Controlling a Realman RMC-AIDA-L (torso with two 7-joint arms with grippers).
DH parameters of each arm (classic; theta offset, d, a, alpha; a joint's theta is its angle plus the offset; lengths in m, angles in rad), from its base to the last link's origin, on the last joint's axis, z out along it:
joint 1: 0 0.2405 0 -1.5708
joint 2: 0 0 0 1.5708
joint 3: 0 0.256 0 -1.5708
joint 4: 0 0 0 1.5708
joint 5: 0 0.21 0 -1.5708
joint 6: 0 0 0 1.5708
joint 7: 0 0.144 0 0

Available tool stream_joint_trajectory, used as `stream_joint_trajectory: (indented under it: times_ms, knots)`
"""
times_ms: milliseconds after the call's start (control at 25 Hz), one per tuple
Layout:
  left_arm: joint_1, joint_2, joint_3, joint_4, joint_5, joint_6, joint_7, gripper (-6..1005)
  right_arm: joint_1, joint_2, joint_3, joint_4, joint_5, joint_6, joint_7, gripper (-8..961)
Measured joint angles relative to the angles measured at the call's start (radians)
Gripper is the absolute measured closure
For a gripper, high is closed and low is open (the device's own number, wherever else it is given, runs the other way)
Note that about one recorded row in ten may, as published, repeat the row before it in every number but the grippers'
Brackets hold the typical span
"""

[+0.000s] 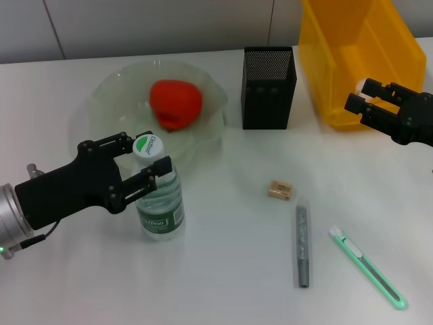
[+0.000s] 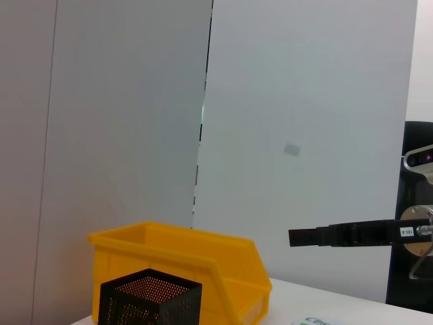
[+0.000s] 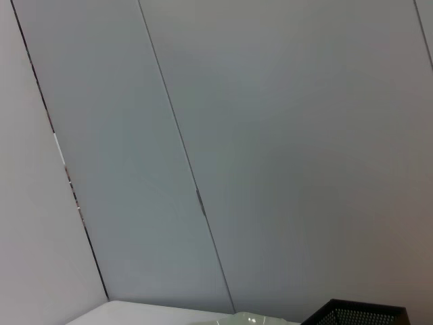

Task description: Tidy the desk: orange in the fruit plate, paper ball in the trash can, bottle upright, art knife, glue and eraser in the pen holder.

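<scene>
Toward the desk's left front, the bottle is standing upright, the left gripper's fingers spread on either side of its cap without clearly clamping it. Just behind it, the orange is sitting in the fruit plate. At the back edge the pen holder is standing beside the trash can, where the right gripper is hovering with parted fingers. Near the front right are lying the eraser, glue and art knife.
</scene>
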State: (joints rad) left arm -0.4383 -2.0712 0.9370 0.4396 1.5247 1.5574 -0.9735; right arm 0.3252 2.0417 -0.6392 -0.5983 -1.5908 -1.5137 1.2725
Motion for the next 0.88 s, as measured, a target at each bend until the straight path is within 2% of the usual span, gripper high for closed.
stream_joint_trajectory:
  times_ms: [160,280,520,680,760,800,880]
  knots:
    - [0.004,0.001,-0.001,0.003,-0.002,0.003,-0.005,494,0.0,0.0,0.001,0.0,0.0,0.0,0.001,338]
    - [0.008,0.002,0.0,0.008,0.002,0.013,-0.009,385,0.0,0.0,0.003,-0.001,0.0,0.0,0.001,338]
    - [0.03,0.003,-0.004,0.034,-0.001,0.023,-0.011,261,-0.001,0.0,0.003,-0.001,0.0,-0.001,0.0,339]
    - [0.082,0.007,-0.047,0.126,-0.008,0.044,-0.073,178,-0.004,0.0,0.006,-0.005,0.0,-0.002,-0.002,339]
    - [0.082,0.007,-0.047,0.126,-0.008,0.044,-0.073,180,-0.006,0.0,0.007,-0.007,0.0,-0.002,-0.002,339]
    - [0.121,0.014,-0.088,0.204,-0.009,0.062,-0.164,181,-0.008,0.0,0.006,-0.011,0.0,-0.003,-0.001,339]
    - [0.156,0.034,-0.101,0.257,-0.006,0.096,-0.222,183,-0.017,0.0,0.002,-0.029,0.0,-0.006,0.006,339]
